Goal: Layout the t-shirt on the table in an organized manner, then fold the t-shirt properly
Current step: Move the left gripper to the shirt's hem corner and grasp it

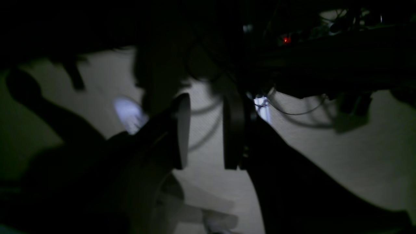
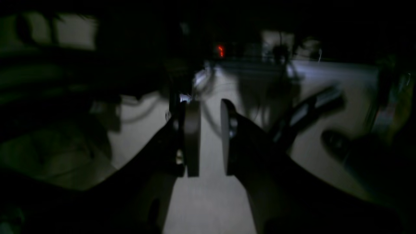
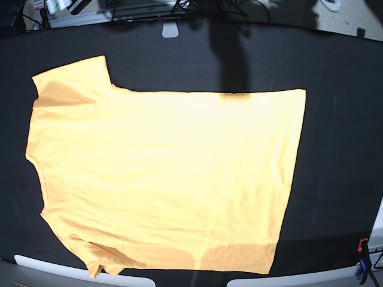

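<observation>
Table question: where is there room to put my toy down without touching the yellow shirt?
The table is bare in a wide strip beside the t-shirt's straight hem, on the picture's right, and in a band along the far edge. The middle and left are covered by shirt.

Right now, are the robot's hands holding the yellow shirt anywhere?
No. Both wrist views show an empty gap between the jaws of the left gripper and the right gripper. The t-shirt lies spread flat on the table, with no gripper on it.
</observation>
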